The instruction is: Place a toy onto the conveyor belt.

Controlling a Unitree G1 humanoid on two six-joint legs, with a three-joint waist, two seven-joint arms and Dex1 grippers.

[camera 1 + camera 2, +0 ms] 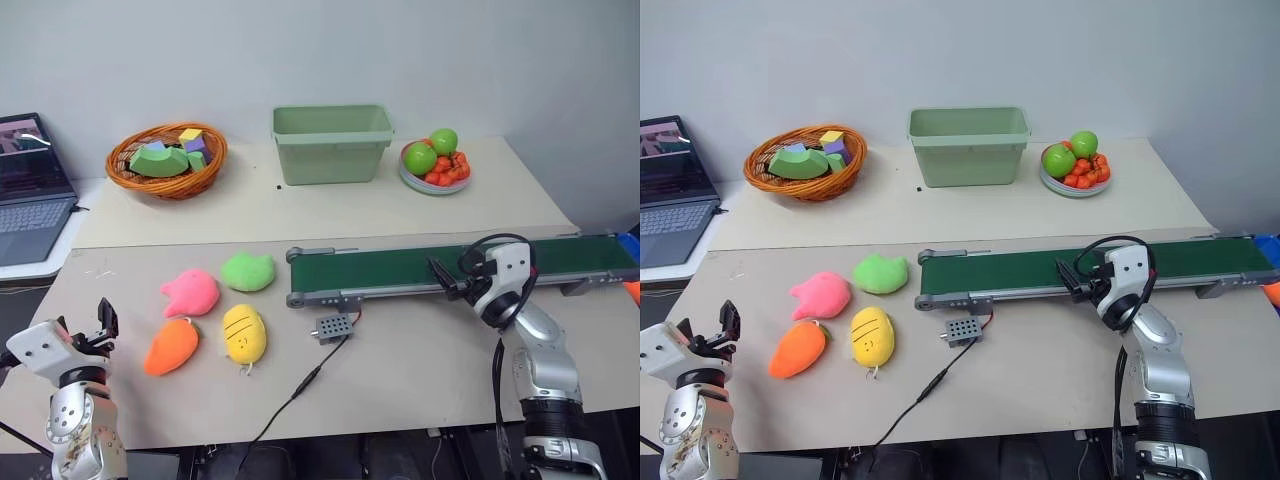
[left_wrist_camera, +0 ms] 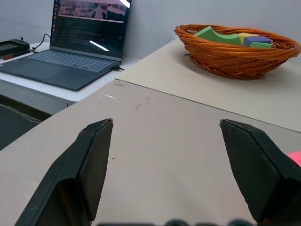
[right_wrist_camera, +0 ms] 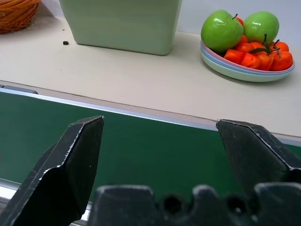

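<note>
The toy (image 1: 171, 346), an orange carrot-shaped plush with a green tip, lies on the near left of the table. My left gripper (image 1: 85, 325) hovers open and empty just left of it, a short gap away. The left wrist view looks between its fingers (image 2: 94, 155) at bare tabletop. The conveyor belt (image 1: 420, 265), dark green in a grey frame, runs across the right half of the table. My right gripper (image 1: 447, 280) is open and empty at the belt's near edge. In the right wrist view the belt (image 3: 141, 150) stretches right in front of the open right gripper (image 3: 160, 122).
A pink plush (image 1: 190, 292), a green plush (image 1: 247, 271) and a yellow plush (image 1: 244, 333) lie around the carrot. A grey control box (image 1: 333, 326) with a cable sits before the belt. Behind stand a wicker basket (image 1: 167, 160), a green bin (image 1: 332, 143), a fruit plate (image 1: 435, 160) and a laptop (image 1: 28, 190).
</note>
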